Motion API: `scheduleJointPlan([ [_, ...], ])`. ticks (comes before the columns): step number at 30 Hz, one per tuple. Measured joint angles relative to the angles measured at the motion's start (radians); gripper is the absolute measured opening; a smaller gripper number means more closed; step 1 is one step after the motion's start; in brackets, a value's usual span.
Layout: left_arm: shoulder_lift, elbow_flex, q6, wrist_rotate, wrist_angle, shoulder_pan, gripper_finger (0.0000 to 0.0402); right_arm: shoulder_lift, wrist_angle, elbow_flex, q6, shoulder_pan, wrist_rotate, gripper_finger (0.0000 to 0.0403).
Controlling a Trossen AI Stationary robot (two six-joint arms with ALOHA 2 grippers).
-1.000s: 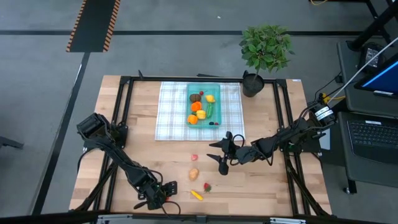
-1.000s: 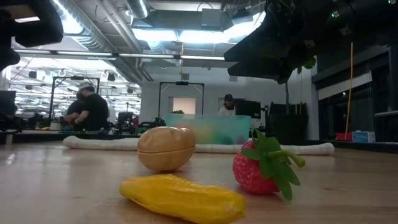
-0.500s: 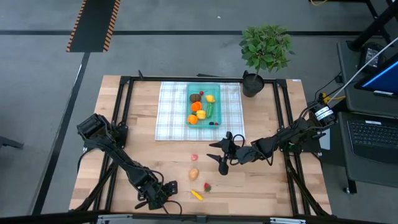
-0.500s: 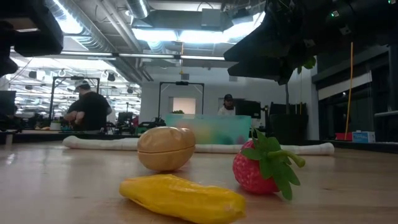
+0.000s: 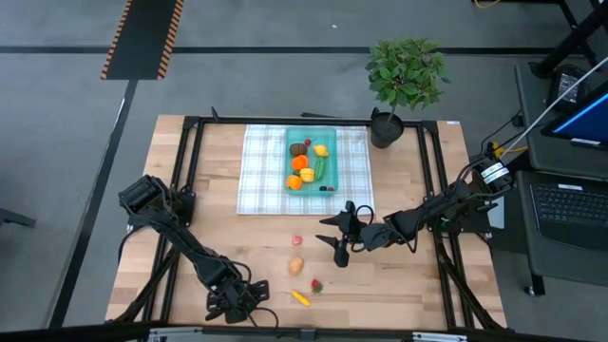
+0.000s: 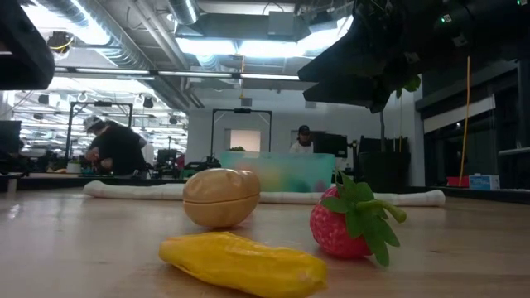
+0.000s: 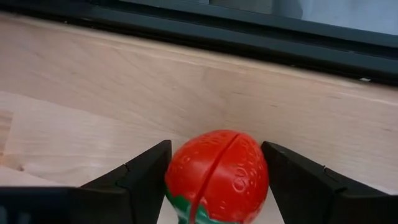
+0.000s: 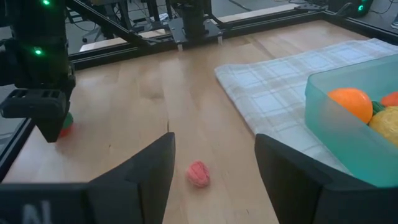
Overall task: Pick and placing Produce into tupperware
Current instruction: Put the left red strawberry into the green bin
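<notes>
Now | left gripper (image 7: 214,180) jaws open around glossy dimpled strawberry (image 7: 217,175) | right gripper (image 8: 214,163) jaws spread

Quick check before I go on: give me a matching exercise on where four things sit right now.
Things:
1. red strawberry
2. orange
3. pink piece
4. tupperware

Places:
a. on the checked cloth
b. between the fingers of the left gripper
c. inside the tupperware
d. on bare wood ahead of the open right gripper

Pairs: 1-b, 2-c, 3-d, 4-a
</notes>
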Motion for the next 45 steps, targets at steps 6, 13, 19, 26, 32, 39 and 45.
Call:
scheduleJointPlan([
  [6,0.0,0.0,-0.01,0.004,-0.012,0.0,0.0228,0.0,0.0,0.0,0.0,0.0,0.0,0.0222],
  [13,0.001,0.0,-0.068,0.011,-0.031,0.005,0.0202,0.0,0.0,0.0,0.0,0.0,0.0,0.0222],
  [19,0.001,-0.001,-0.083,0.002,-0.033,0.005,0.0188,0.0,0.0,0.0,0.002,0.0,0.0,0.0222],
  [26,-0.009,-0.002,-0.151,-0.049,-0.038,0.003,0.0191,0.0,0.0,0.0,0.002,0.0,0.0,0.0223],
  [32,-0.056,-0.01,-0.204,-0.189,-0.073,0.012,0.0188,0.0,0.002,0.0,0.003,0.0,0.0,0.0222],
  [39,-0.119,-0.008,-0.328,-0.254,-0.07,0.04,0.0187,0.0,0.002,0.0,0.004,0.0,-0.001,0.0222],
  [45,-0.187,-0.006,-0.401,-0.276,-0.061,0.07,0.0186,0.0,0.005,0.0,0.005,0.0,-0.001,0.0222],
])
